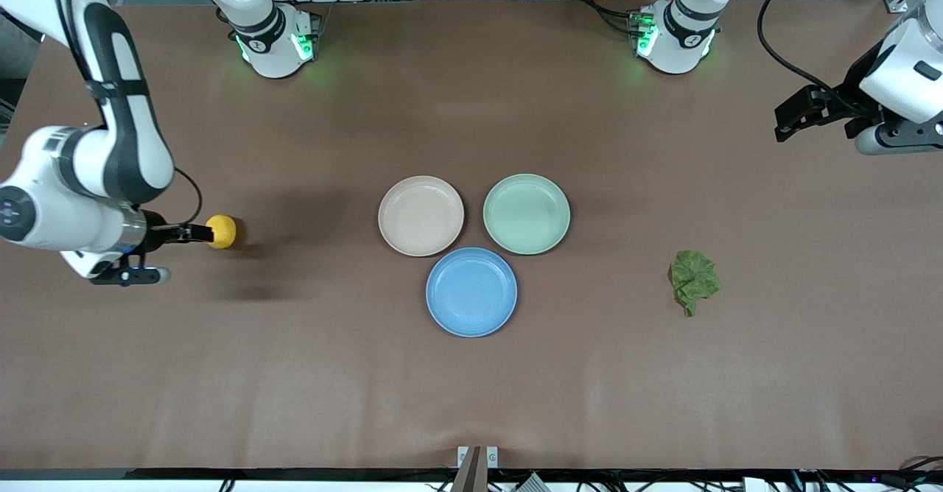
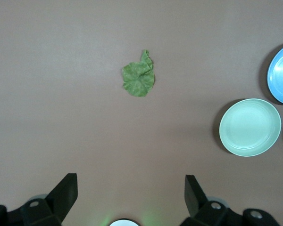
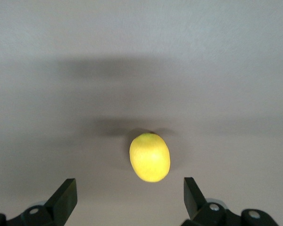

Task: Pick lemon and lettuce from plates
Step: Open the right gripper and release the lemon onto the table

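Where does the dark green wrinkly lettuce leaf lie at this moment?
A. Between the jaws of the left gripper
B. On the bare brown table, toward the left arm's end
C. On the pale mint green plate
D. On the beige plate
B. The dark green wrinkly lettuce leaf lies on the brown table, apart from the pale mint green round plate, which is empty, and the left gripper hangs open above it, holding nothing.

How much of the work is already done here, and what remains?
Both items look already taken off: the beige plate and the green plate are bare. The lettuce lies on the table toward the left arm's end, the lemon toward the right arm's end. The right hand is open over the lemon. The left hand waits open, up over the table. Nothing obvious remains.
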Robot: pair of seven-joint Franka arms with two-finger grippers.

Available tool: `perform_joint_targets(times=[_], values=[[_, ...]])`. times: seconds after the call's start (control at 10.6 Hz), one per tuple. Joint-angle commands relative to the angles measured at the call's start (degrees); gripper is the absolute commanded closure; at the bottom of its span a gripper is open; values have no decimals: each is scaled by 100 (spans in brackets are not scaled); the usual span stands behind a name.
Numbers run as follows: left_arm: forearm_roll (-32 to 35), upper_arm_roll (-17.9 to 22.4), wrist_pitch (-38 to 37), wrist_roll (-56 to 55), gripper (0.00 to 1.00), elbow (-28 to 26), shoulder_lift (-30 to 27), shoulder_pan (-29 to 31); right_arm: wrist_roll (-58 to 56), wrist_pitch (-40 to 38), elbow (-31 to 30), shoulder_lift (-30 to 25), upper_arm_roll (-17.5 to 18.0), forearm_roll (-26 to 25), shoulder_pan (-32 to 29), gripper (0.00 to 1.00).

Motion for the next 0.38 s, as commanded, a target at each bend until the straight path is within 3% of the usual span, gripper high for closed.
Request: perform_joint_targets(times=[0.0, 0.28], values=[[-123, 18, -113, 140, 0, 57, -30, 32, -10, -310, 377, -371, -17, 4, -82, 0], [-114, 9, -113, 140, 0, 57, -30, 23, 25, -1035, 1209, -494, 27, 13, -11, 0]])
